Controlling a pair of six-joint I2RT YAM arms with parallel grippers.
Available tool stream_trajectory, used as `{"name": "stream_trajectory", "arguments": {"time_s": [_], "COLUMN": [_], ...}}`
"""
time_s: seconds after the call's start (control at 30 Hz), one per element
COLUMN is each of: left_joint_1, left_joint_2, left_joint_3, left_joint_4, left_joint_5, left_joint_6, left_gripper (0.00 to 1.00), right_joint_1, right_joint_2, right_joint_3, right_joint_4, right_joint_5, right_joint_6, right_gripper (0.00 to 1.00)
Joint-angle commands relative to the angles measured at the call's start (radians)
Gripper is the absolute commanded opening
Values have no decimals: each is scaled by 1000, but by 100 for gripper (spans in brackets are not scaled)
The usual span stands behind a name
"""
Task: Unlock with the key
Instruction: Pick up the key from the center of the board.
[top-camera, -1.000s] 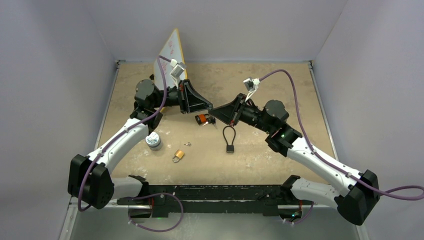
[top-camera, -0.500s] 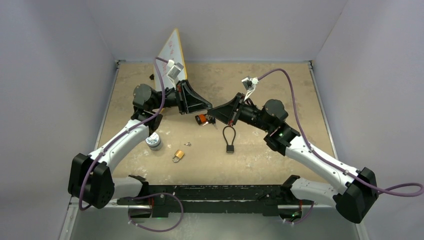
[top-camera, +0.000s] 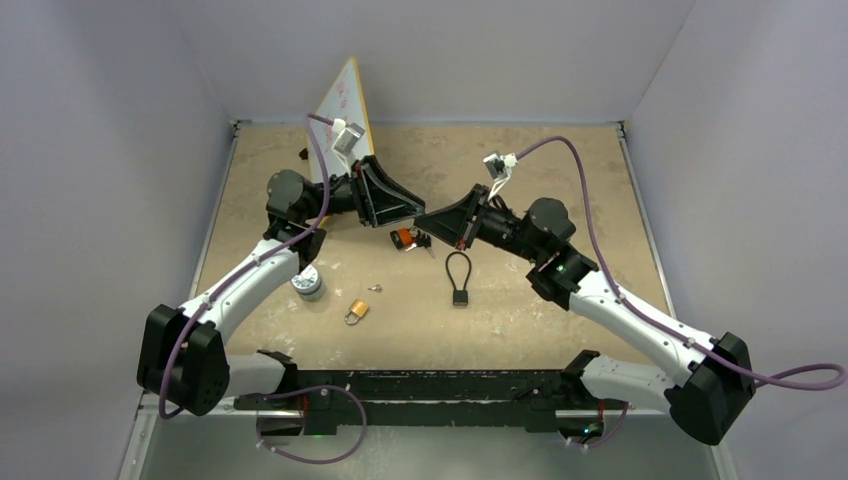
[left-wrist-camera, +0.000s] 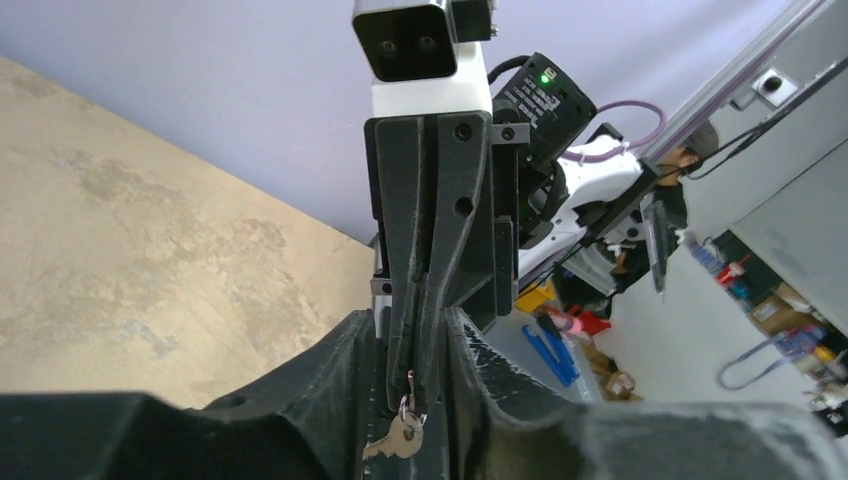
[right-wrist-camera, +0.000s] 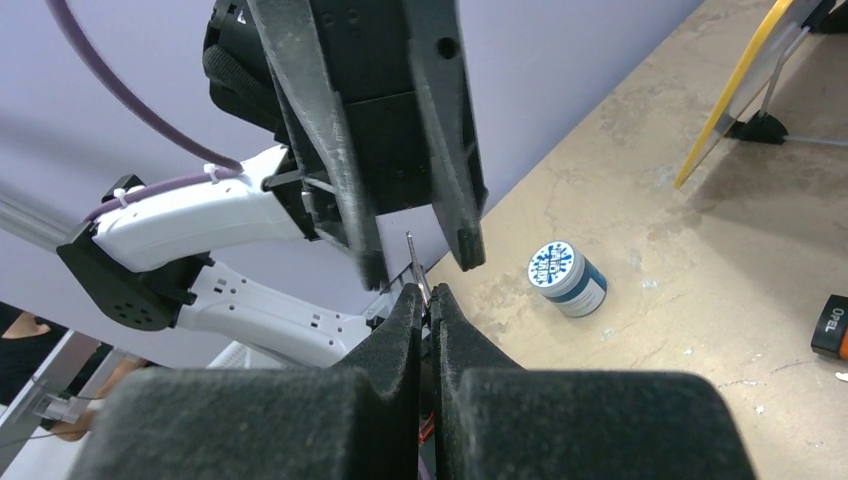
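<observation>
Above the middle of the table my two grippers meet tip to tip. My right gripper (top-camera: 422, 219) (right-wrist-camera: 425, 292) is shut on the key (right-wrist-camera: 412, 258), whose thin metal sticks up from its tips. A silver key (left-wrist-camera: 405, 437) hangs on a small ring below those tips. My left gripper (top-camera: 415, 211) (left-wrist-camera: 410, 330) is open, its fingers (right-wrist-camera: 450, 150) standing apart on either side of the key. Under the tips lies an orange-and-black padlock (top-camera: 404, 239). A black padlock with a long loop (top-camera: 459, 275) and a brass padlock (top-camera: 356, 312) lie nearer.
A small blue-and-white tin (top-camera: 307, 283) (right-wrist-camera: 567, 279) stands left of the brass padlock. A second small key (top-camera: 375, 289) lies on the table. A yellow-edged white board (top-camera: 340, 110) leans at the back left. Grey walls close in three sides.
My right jaws have closed onto the key while my left jaws have parted from it. Both grippers stay tip to tip, shifted only slightly.
</observation>
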Motion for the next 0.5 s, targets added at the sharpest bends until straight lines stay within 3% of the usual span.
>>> {"name": "stream_trajectory", "arguments": {"time_s": [0.0,0.07,0.17,0.33,0.47], "left_joint_1": [20,38,58,59,56], "left_joint_2": [-10,-32,-85,-187,-204], "left_joint_3": [5,-12,-32,18,42], "left_joint_4": [-54,-86,-188,-652,-910], "left_joint_5": [-85,-133,-224,-496,-632], "left_joint_6": [21,33,109,336,425], "left_gripper": [47,63,73,75,75], "right_joint_1": [-6,-12,-21,-22,-23], "right_joint_2": [-11,-21,-34,-55,-93], "right_joint_3": [-13,-26,-48,-79,-112], "right_joint_4": [23,20,14,-23,-143], "right_joint_5": [-18,-16,-14,7,91], "right_joint_6": [-4,-1,5,17,21], "right_gripper": [0,0,0,0,0]}}
